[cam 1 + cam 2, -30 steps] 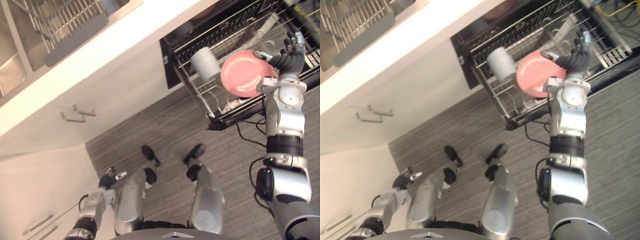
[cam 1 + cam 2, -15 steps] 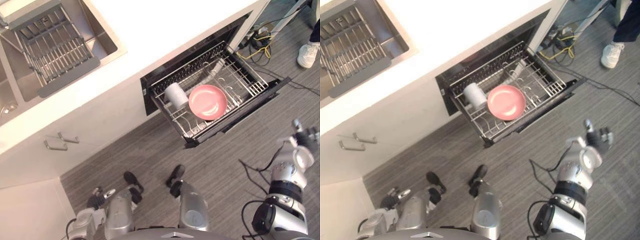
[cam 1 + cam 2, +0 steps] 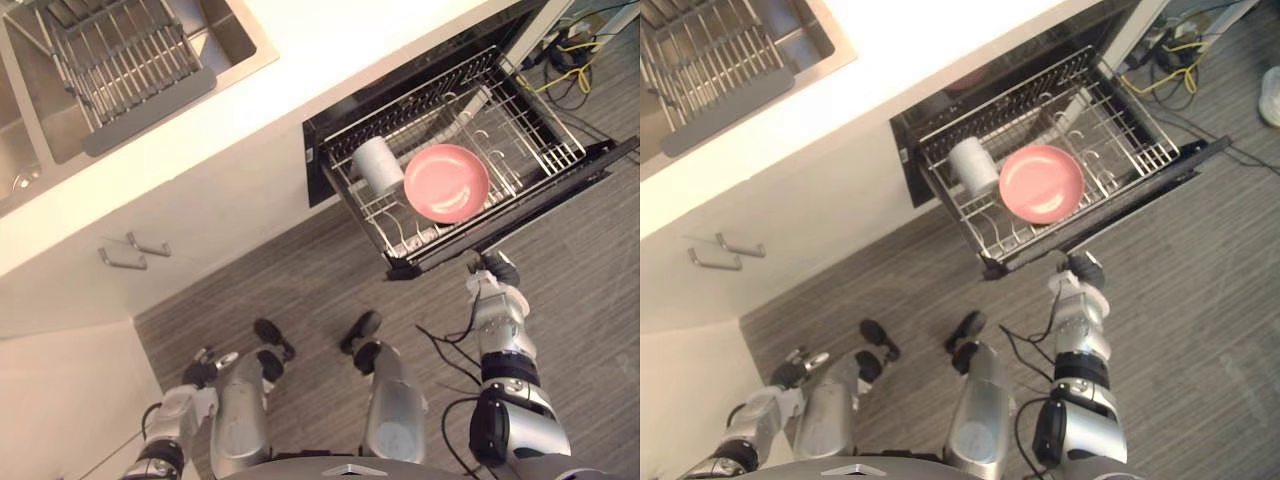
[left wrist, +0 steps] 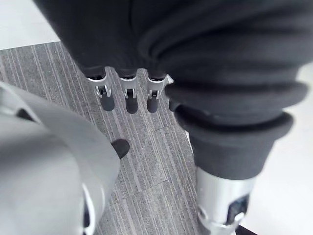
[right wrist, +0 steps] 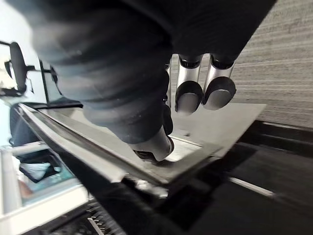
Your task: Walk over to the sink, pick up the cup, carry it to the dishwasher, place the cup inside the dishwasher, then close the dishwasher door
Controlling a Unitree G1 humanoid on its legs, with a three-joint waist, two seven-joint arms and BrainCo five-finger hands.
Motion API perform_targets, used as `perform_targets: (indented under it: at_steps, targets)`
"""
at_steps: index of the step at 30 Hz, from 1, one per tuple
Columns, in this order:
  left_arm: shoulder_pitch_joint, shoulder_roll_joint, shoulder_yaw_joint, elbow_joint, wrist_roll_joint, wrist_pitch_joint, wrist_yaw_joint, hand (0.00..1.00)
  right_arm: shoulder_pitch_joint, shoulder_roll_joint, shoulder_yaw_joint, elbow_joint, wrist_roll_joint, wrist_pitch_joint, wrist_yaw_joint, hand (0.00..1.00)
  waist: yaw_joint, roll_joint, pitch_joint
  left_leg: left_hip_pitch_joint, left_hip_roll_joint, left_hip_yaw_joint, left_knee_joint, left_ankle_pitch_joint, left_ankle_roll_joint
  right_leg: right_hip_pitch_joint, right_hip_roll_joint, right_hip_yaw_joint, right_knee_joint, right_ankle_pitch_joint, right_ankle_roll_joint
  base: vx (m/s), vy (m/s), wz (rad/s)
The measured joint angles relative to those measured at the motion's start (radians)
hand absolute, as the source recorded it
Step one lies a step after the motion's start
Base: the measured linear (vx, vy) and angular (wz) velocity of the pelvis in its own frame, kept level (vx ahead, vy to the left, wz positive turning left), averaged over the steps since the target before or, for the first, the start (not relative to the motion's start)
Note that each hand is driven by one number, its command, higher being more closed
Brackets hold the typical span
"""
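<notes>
Reading left to right, I count two sink basins in the bench. My left hand hangs low by the leg, fingers straight and empty. One cup lies in the one pulled-out rack, just beside one pink plate. Within the last second my right hand has left the rack and dropped to the door's front edge, fingers closing on it. I judge placing done; closing the door remains.
</notes>
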Motion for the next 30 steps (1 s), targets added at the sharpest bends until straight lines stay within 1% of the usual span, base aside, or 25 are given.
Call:
perform_targets:
  at_steps: [2, 3, 4, 5, 6, 7, 8, 9, 11, 12, 13, 15, 16, 18, 20, 21, 22, 23, 24, 25, 26, 27, 28, 30]
  targets:
    - [-0.003, -0.002, 0.0, -0.003, -0.001, 0.0, -0.001, 0.0, -0.03, -0.021, 0.024, 0.0, -0.094, 0.009, -0.001, 1.0, 0.0, 0.002, 0.002, -0.026, 0.0, -0.002, 0.01, 0.001, 0.0, -0.027, -0.014, -0.004, 0.022, -0.007, -0.004, -0.02, -0.027, 0.09]
    - [-0.005, -0.003, 0.0, -0.005, -0.001, 0.0, -0.001, 0.0, -0.041, -0.034, 0.035, 0.0, -0.115, 0.013, -0.001, 1.0, 0.0, 0.005, 0.005, -0.031, 0.0, -0.004, 0.012, 0.002, 0.001, -0.029, -0.019, -0.012, 0.028, -0.008, -0.006, -0.02, -0.039, 0.1]
    - [-0.012, -0.006, 0.001, -0.005, -0.001, 0.0, -0.001, 0.0, -0.066, -0.061, 0.058, 0.004, -0.166, 0.018, -0.01, 1.0, 0.002, 0.011, 0.011, -0.039, 0.0, -0.011, 0.012, 0.006, 0.005, -0.03, -0.025, -0.029, 0.034, -0.011, -0.009, -0.01, -0.037, 0.15]
    - [-0.017, -0.01, 0.001, -0.006, -0.001, 0.0, -0.001, 0.0, -0.094, -0.086, 0.083, 0.007, -0.204, 0.032, -0.017, 1.0, 0.007, 0.017, 0.015, -0.049, 0.0, -0.022, 0.012, 0.013, 0.008, -0.032, -0.029, -0.04, 0.041, -0.014, -0.012, -0.02, -0.051, 0.17]
    - [-0.017, -0.013, 0.001, -0.008, -0.001, 0.0, -0.002, 0.0, -0.113, -0.094, 0.102, 0.014, -0.22, 0.037, -0.022, 1.0, 0.008, 0.021, 0.017, -0.054, -0.001, -0.027, 0.012, 0.016, 0.011, -0.032, -0.034, -0.051, 0.047, -0.018, -0.015, -0.02, -0.04, 0.17]
    - [-0.019, -0.016, 0.001, -0.009, -0.002, 0.0, -0.002, 0.0, -0.15, -0.112, 0.129, 0.038, -0.235, 0.043, -0.031, 1.0, 0.013, 0.023, 0.017, -0.062, -0.002, -0.032, 0.012, 0.019, 0.013, -0.04, -0.04, -0.056, 0.057, -0.023, -0.017, -0.05, -0.075, 0.14]
    - [-0.025, -0.022, 0.001, -0.01, -0.002, 0.003, -0.006, 0.0, -0.21, -0.132, 0.157, 0.052, -0.272, 0.059, -0.054, 1.0, 0.034, 0.028, 0.018, -0.081, -0.002, -0.039, 0.012, 0.029, 0.012, -0.062, -0.046, -0.06, 0.073, -0.032, -0.027, -0.05, -0.073, 0.15]
    - [-0.028, -0.025, 0.001, -0.014, -0.002, 0.004, -0.007, 0.0, -0.242, -0.144, 0.172, 0.069, -0.287, 0.059, -0.063, 1.0, 0.038, 0.036, 0.022, -0.091, -0.003, -0.049, 0.012, 0.033, 0.015, -0.064, -0.048, -0.069, 0.076, -0.035, -0.029, -0.07, -0.093, 0.25]
    - [-0.034, -0.039, 0.001, -0.028, -0.007, 0.01, -0.017, 0.0, -0.338, -0.199, 0.217, 0.085, -0.339, 0.073, -0.093, 1.0, 0.048, 0.074, 0.042, -0.125, -0.009, -0.091, 0.004, 0.055, 0.022, -0.067, -0.058, -0.11, 0.092, -0.051, -0.031, -0.07, -0.076, 0.44]
    - [-0.034, -0.042, 0.001, -0.031, -0.01, 0.014, -0.021, 0.0, -0.408, -0.232, 0.249, 0.118, -0.364, 0.079, -0.105, 1.0, 0.066, 0.086, 0.047, -0.141, -0.014, -0.098, -0.009, 0.07, 0.021, -0.085, -0.062, -0.114, 0.101, -0.056, -0.036, -0.06, -0.049, 0.3]
    - [-0.035, -0.042, 0.001, -0.033, -0.011, 0.017, -0.021, 0.0, -0.441, -0.248, 0.267, 0.129, -0.38, 0.083, -0.11, 1.0, 0.075, 0.093, 0.049, -0.151, -0.016, -0.105, -0.013, 0.075, 0.018, -0.094, -0.062, -0.116, 0.103, -0.057, -0.037, -0.07, -0.064, 0.18]
    - [-0.034, -0.043, 0.001, -0.033, -0.01, 0.023, -0.022, 0.0, -0.558, -0.309, 0.325, 0.171, -0.454, 0.1, -0.128, 1.0, 0.102, 0.134, 0.069, -0.174, -0.038, -0.154, -0.049, 0.112, 0.017, -0.099, -0.07, -0.151, 0.111, -0.066, -0.05, -0.06, -0.063, 0.3]
    - [-0.031, -0.043, 0.001, -0.033, -0.01, 0.023, -0.021, 0.0, -0.582, -0.323, 0.34, 0.186, -0.464, 0.1, -0.13, 1.0, 0.106, 0.141, 0.071, -0.178, -0.043, -0.165, -0.057, 0.122, 0.016, -0.1, -0.073, -0.158, 0.116, -0.069, -0.054, -0.06, -0.063, 0.29]
    - [-0.012, -0.036, 0.001, -0.034, -0.011, 0.021, -0.021, 0.0, -0.653, -0.335, 0.403, 0.199, -0.462, 0.102, -0.129, 1.0, 0.138, 0.146, 0.067, -0.207, -0.059, -0.212, -0.078, 0.154, 0.02, -0.128, -0.075, -0.163, 0.132, -0.079, -0.067, -0.06, -0.079, 0.13]
    - [-0.006, -0.037, 0.001, -0.033, -0.013, 0.02, -0.023, 0.0, -0.699, -0.337, 0.423, 0.214, -0.449, 0.094, -0.131, 1.0, 0.156, 0.148, 0.066, -0.234, -0.067, -0.25, -0.078, 0.165, 0.017, -0.142, -0.076, -0.177, 0.138, -0.084, -0.075, -0.04, -0.063, 0.17]
    - [-0.003, -0.037, 0.001, -0.035, -0.014, 0.018, -0.023, 0.0, -0.711, -0.341, 0.423, 0.229, -0.436, 0.083, -0.125, 1.0, 0.163, 0.148, 0.066, -0.24, -0.067, -0.256, -0.078, 0.167, 0.017, -0.143, -0.076, -0.182, 0.14, -0.086, -0.077, -0.03, -0.055, 0.23]
    - [0.002, -0.037, 0.001, -0.035, -0.013, 0.014, -0.029, 0.0, -0.723, -0.351, 0.422, 0.236, -0.371, 0.058, -0.118, 1.0, 0.179, 0.148, 0.066, -0.247, -0.067, -0.262, -0.079, 0.174, 0.021, -0.147, -0.076, -0.184, 0.144, -0.089, -0.078, -0.04, -0.058, 0.15]
    - [0.013, -0.037, 0.002, -0.035, -0.012, 0.008, -0.042, 0.0, -0.731, -0.354, 0.42, 0.235, -0.298, 0.015, -0.118, 1.0, 0.191, 0.148, 0.066, -0.251, -0.067, -0.267, -0.077, 0.174, 0.02, -0.15, -0.076, -0.185, 0.145, -0.09, -0.079, -0.02, -0.036, 0.1]
    - [0.02, -0.037, 0.002, -0.036, -0.011, 0.002, -0.045, 0.0, -0.733, -0.353, 0.419, 0.235, -0.264, -0.007, -0.116, 0.0, 0.196, 0.148, 0.066, -0.252, -0.068, -0.269, -0.077, 0.174, 0.02, -0.15, -0.077, -0.185, 0.146, -0.091, -0.08, -0.03, -0.037, 0.06]
    - [0.034, -0.037, 0.004, -0.037, -0.009, -0.009, -0.051, 0.0, -0.733, -0.351, 0.409, 0.235, -0.205, -0.046, -0.095, 0.0, 0.204, 0.148, 0.066, -0.252, -0.071, -0.275, -0.076, 0.174, 0.02, -0.149, -0.08, -0.185, 0.149, -0.092, -0.079, -0.01, -0.024, 0.08]
    - [0.044, -0.037, 0.008, -0.039, -0.01, -0.013, -0.053, 0.0, -0.733, -0.351, 0.395, 0.235, -0.163, -0.068, -0.072, 0.0, 0.207, 0.148, 0.066, -0.252, -0.075, -0.279, -0.074, 0.174, 0.021, -0.147, -0.087, -0.187, 0.157, -0.095, -0.078, -0.01, -0.028, 0.1]
    - [0.049, -0.037, 0.01, -0.042, -0.011, -0.013, -0.056, 0.0, -0.733, -0.35, 0.38, 0.235, -0.142, -0.078, -0.057, 0.0, 0.207, 0.148, 0.066, -0.252, -0.077, -0.281, -0.073, 0.174, 0.021, -0.146, -0.091, -0.188, 0.162, -0.097, -0.076, 0.0, -0.031, 0.13]
    - [0.057, -0.037, 0.033, -0.044, -0.035, -0.011, -0.076, 0.0, -0.733, -0.35, 0.352, 0.235, -0.101, -0.086, -0.009, 0.0, 0.207, 0.148, 0.066, -0.252, -0.078, -0.29, -0.058, 0.17, 0.026, -0.133, -0.097, -0.195, 0.171, -0.103, -0.074, 0.01, -0.024, 0.13]
    - [0.058, -0.037, 0.044, -0.045, -0.042, -0.01, -0.085, 0.0, -0.732, -0.349, 0.342, 0.234, -0.099, -0.086, 0.004, 0.0, 0.204, 0.148, 0.066, -0.252, -0.078, -0.296, -0.053, 0.167, 0.029, -0.127, -0.099, -0.198, 0.175, -0.106, -0.072, 0.01, -0.019, 0.12]
